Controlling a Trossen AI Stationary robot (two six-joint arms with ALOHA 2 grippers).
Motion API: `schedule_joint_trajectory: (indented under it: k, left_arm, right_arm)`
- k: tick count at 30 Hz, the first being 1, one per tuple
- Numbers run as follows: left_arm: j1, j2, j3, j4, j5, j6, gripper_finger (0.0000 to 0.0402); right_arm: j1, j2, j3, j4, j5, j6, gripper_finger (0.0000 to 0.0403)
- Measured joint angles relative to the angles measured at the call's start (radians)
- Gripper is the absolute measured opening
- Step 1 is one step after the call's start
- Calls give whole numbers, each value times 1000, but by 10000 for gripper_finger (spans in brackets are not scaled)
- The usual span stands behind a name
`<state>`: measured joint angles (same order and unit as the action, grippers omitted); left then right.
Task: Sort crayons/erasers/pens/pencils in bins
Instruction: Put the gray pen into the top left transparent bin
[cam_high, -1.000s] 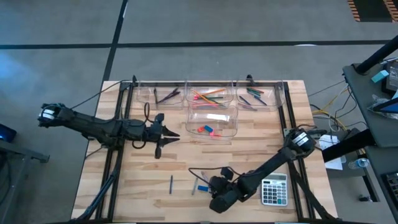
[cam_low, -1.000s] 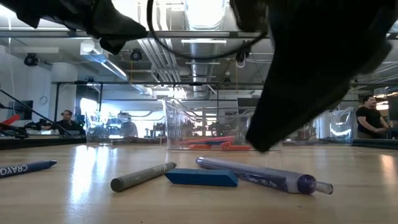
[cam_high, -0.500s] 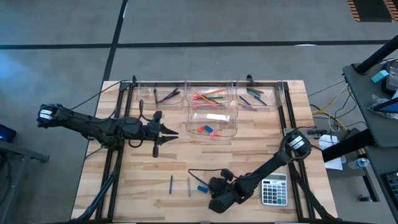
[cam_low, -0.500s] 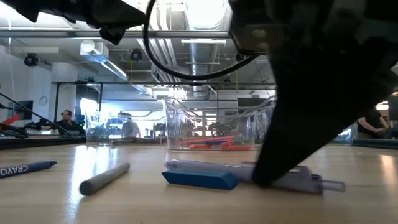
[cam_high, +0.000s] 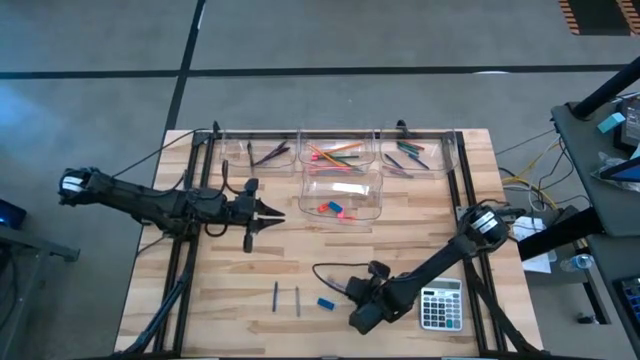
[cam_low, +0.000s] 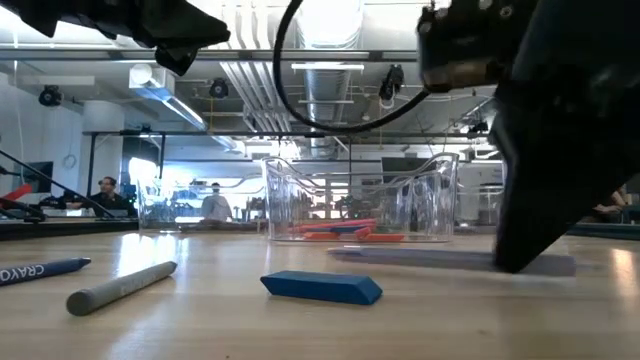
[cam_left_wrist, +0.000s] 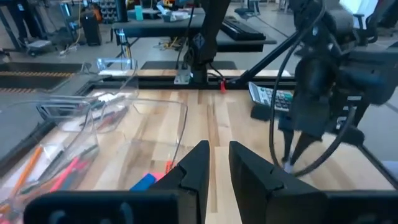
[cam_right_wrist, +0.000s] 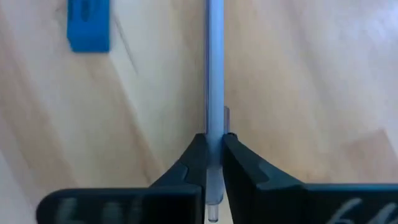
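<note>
Two hands: right hand (cam_right_wrist: 211, 149) pinches a slim pale pen (cam_right_wrist: 215, 68) lying on the surface; left hand (cam_high: 268, 213) hovers closed, empty.
Eraser (cam_low: 322, 287): flat blue block beside the pen.
Surface (cam_high: 240, 290): pale wood planks.
Bins (cam_high: 341, 196): clear rounded tubs at the far edge.

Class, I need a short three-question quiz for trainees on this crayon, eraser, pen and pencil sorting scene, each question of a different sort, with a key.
1. True or false: the right gripper is shut on a pen.
2. Which loose item lies on the table nearest that pen? A) a blue eraser B) an orange pencil C) a green crayon
3. Fill in: the left gripper hovers beside the bin that holds the pink and blue ______.

Key: 1 true; 2 A; 3 erasers.
</note>
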<state>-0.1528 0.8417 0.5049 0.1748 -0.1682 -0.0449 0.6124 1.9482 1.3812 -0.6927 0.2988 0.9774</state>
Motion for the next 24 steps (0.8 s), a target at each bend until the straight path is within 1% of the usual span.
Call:
schedule_joint_trajectory:
  k: [3,7,12,15,18,24]
  left_arm:
    - [-3,5,0,-6,0,-22,47]
    - [-32,-11,-1,1,2,-28,47]
    - [-93,-30,-6,-3,0,-53,47]
    - [-135,-34,-6,-1,-26,-62,47]
    - [-184,-33,-14,-6,-59,-81,47]
    - [-271,-34,-21,-16,-166,-83,47]
  right_arm:
    - [1,-52,-1,-56,42,-3,19]
    - [-6,-139,1,-112,144,-39,10]
    - [-42,-228,1,-102,238,-167,5]
    - [-83,-278,4,-84,269,-256,5]
    - [-119,-298,3,-84,256,-319,6]
    - [-143,-300,-22,-81,142,-383,13]
